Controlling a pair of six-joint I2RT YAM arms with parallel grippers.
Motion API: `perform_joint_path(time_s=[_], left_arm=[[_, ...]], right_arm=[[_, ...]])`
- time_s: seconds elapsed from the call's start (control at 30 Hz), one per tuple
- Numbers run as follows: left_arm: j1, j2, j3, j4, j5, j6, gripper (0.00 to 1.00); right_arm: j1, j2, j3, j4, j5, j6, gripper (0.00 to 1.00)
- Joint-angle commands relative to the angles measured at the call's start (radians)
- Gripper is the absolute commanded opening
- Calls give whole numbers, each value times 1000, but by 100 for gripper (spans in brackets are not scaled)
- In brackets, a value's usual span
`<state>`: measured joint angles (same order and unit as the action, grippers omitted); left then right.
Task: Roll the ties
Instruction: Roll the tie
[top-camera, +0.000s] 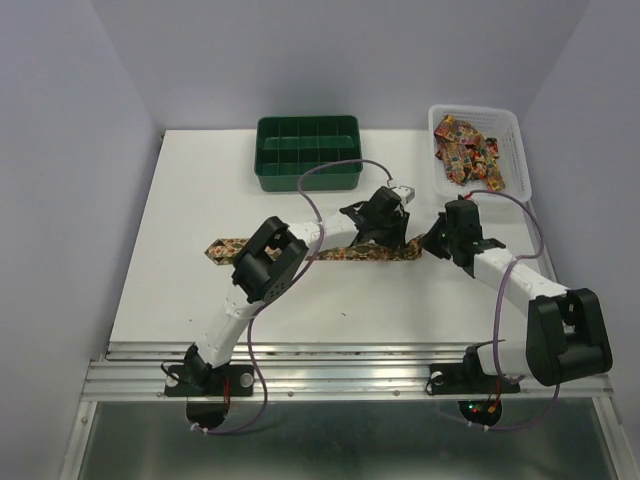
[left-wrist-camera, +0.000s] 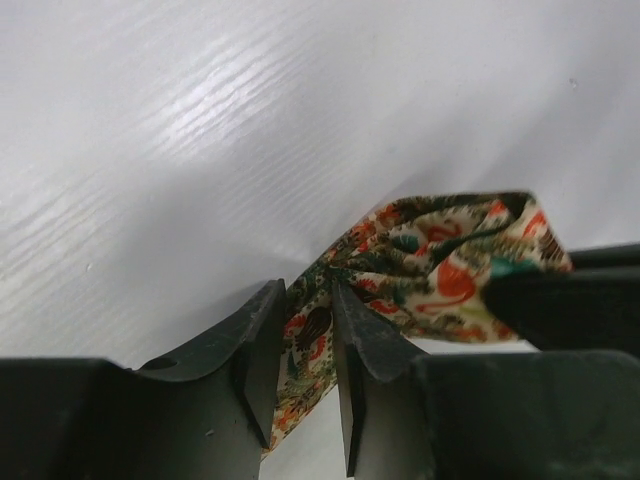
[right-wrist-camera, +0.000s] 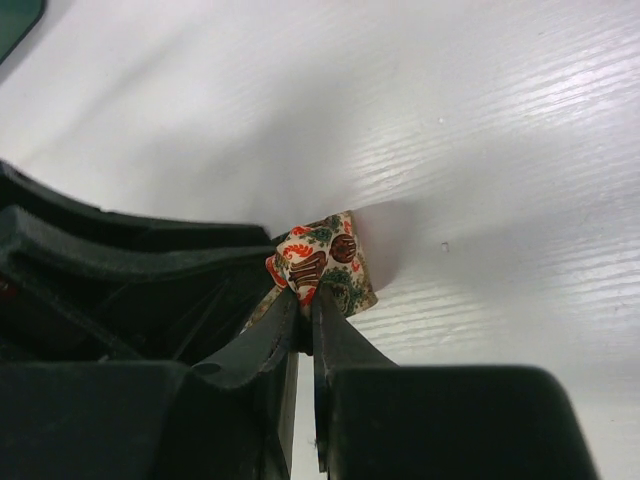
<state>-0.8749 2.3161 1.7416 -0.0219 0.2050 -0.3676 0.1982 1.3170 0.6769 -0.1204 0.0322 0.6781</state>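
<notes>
One tie, patterned in red, gold and green, lies stretched left to right across the middle of the white table. My left gripper stands over its right part and my right gripper is at its right end, close beside the left one. In the left wrist view my left gripper is closing on the tie, which bunches between the tips. In the right wrist view my right gripper is shut on the folded end of the tie, held just above the table.
A green compartment tray stands at the back centre. A white basket at the back right holds several more patterned ties. The two wrists are almost touching. The left arm crosses over the tie's middle.
</notes>
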Motion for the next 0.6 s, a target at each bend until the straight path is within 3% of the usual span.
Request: perform_joint_path(time_s=[0.0,0.37,0.47,0.57], left_arm=[[8,-129,-76,49,-7,-1,37],[30,-237,-174,94,-3,-21,37],[30,-259,-211,144,65,-25,32],[28,-242,-215,168,151,-31,18]], right_arm=[[10,-13,64,-59,101,12,1],[9,-27,67,-78,123,-11,1],[10,-30,69,-74,118,-14,1],[10,-30,70,-74,112,-15,1]])
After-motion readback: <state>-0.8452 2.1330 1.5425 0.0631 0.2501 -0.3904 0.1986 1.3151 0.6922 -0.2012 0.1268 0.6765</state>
